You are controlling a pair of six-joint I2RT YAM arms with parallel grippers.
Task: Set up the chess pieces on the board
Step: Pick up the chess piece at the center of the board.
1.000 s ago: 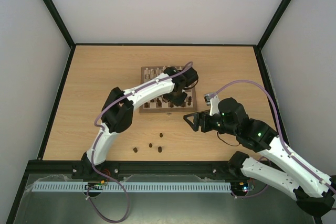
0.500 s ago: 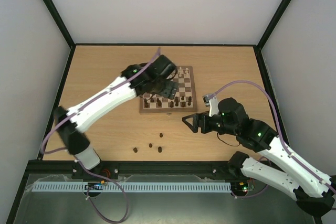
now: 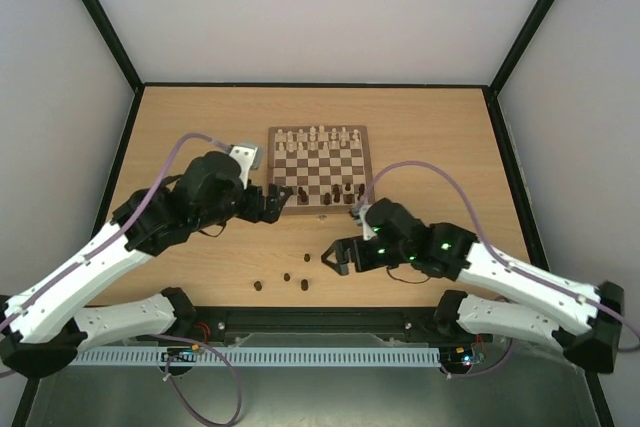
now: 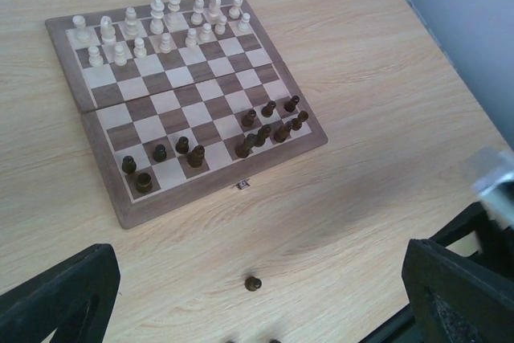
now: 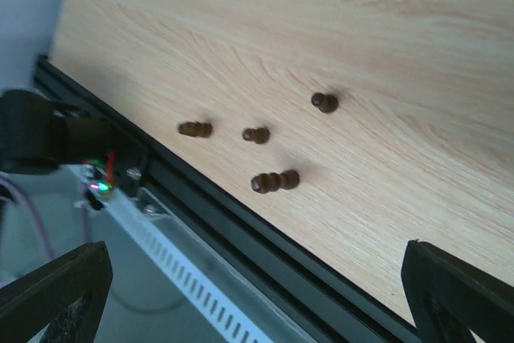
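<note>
The board (image 3: 318,210) lies mid-table, with cream pieces on its far rows and several dark chess pieces (image 3: 347,190) on its near rows. Several more dark pieces (image 3: 304,285) lie loose on the table in front of it. My left gripper (image 3: 275,199) hovers open and empty at the board's near left corner. In the left wrist view the board (image 4: 201,198) fills the top and one loose piece (image 4: 253,283) stands between the fingers (image 4: 56,295). My right gripper (image 3: 335,259) is open and empty just right of the loose pieces (image 5: 275,181), most of them lying on their sides.
The black frame rail (image 5: 241,230) runs along the table's near edge, close in front of the loose pieces. The right arm's purple cable (image 3: 420,169) arches over the table right of the board. Black posts and white walls enclose the table.
The left arm pulled back from over the board to its near left corner and its jaws opened wide. The right gripper moved left and nearer, toward the loose pieces, and opened a little more.
</note>
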